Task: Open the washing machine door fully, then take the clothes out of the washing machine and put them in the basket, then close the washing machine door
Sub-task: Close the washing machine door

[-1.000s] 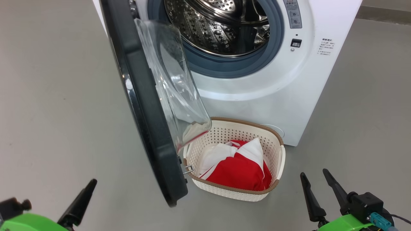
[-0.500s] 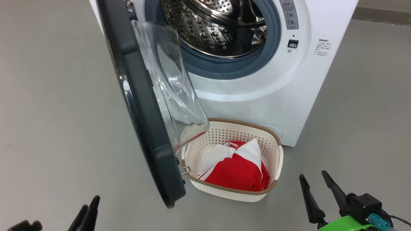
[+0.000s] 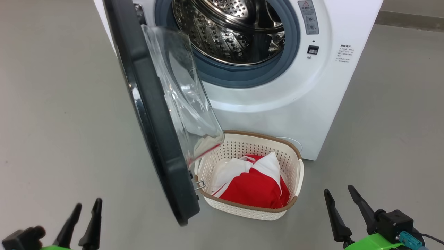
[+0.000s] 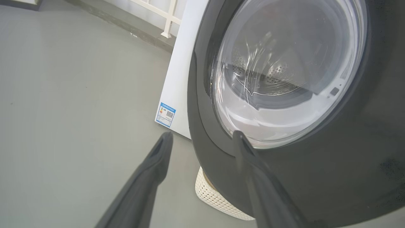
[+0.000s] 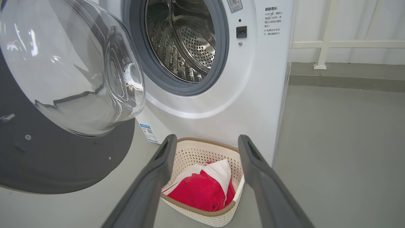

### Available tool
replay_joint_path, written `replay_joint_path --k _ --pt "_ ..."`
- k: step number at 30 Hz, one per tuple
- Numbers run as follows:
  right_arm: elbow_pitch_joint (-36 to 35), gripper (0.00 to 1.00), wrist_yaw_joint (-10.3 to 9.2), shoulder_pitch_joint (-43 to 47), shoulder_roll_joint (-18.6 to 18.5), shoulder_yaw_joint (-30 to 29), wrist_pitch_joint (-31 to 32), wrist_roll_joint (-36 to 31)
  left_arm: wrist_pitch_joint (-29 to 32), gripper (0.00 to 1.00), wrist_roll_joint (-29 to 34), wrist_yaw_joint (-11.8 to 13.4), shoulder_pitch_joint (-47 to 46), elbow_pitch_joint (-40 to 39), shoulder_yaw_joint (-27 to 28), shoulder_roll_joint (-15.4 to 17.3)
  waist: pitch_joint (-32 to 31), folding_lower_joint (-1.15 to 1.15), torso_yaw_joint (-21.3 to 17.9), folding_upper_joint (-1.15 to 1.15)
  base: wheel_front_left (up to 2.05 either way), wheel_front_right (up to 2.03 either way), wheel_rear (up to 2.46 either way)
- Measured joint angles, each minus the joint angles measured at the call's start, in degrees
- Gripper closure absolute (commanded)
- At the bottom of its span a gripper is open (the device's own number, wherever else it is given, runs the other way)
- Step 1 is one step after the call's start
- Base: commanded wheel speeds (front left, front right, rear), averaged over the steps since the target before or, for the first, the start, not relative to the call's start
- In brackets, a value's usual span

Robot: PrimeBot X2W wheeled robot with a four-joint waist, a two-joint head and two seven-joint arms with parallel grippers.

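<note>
- The left gripper [image 3: 86,205] is being held beside the washing machine door [image 3: 152,114], fingers parted, empty.
- The right gripper [image 3: 338,190] is being aimed, spread and empty, at the basket [image 3: 256,146].

On the front of the washing machine [image 3: 277,114], by the top right of its round hole, we see a grey sticker [image 3: 308,16]. It has a red triangle warning sign [image 3: 305,4] on top. Near the front's right edge are a few lines of black Chinese print [image 3: 344,52]. Low down by the machine's bottom left corner is a blue and white label [image 4: 166,114]. All the words are too tiny for us to read.
</note>
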Motion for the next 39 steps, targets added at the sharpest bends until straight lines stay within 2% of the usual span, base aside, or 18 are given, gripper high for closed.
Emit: replay_joint_path --k 6,11,17,31,32,33,35,36,39 --pt "-0.1 0.0 0.0 0.0 0.0 -0.3 0.0 0.0 0.0 0.0 19.3 0.0 0.7 -4.5 6.7 -3.9 0.2 0.0 -0.2 0.0 0.0 0.0 0.0" --pt "-0.1 0.0 0.0 0.0 0.0 -0.6 0.0 0.0 0.0 0.0 28.0 0.0 3.7 -6.6 9.5 -8.0 0.2 0.0 -0.4 0.0 0.0 0.0 0.0" --pt "-0.1 0.0 0.0 0.0 0.0 -0.8 0.0 0.0 0.0 0.0 30.3 0.0 4.9 -6.4 11.1 -9.8 0.0 0.0 -0.7 0.0 0.0 0.0 0.0" --pt "-0.2 0.0 0.0 0.0 0.0 -1.1 0.0 0.0 0.0 0.0 29.9 0.0 4.8 -6.6 11.5 -10.4 0.7 0.0 -0.9 0.0 0.0 0.0 0.0" --pt "-0.2 0.0 0.0 0.0 0.0 -1.1 0.0 0.0 0.0 0.03 29.3 0.0 4.8 -6.7 11.5 -10.4 0.8 0.0 -0.9 0.0 0.0 0.0 0.0" --pt "-0.2 0.0 0.0 0.0 0.0 -1.1 0.0 0.0 0.0 0.36 28.6 0.0 4.8 -7.1 11.6 -10.4 0.8 0.0 -0.9 0.0 0.0 0.0 0.0" --pt "-0.3 0.0 0.0 0.0 0.0 -1.1 0.0 0.0 0.0 0.85 27.8 0.0 4.6 -8.6 12.1 -10.4 1.0 0.0 -1.0 0.0 0.0 0.0 0.0" --pt "-0.3 0.0 0.0 0.0 0.0 -1.1 0.0 0.0 0.0 1.0 27.5 0.0 4.5 -9.3 12.2 -10.3 1.0 0.0 -1.0 0.0 0.0 0.0 0.0" --pt "-0.3 0.0 0.0 0.0 0.0 -1.1 0.0 0.0 0.0 1.0 26.4 0.0 3.8 -11.4 11.8 -10.0 1.3 0.0 -1.1 0.0 0.0 0.0 0.0"
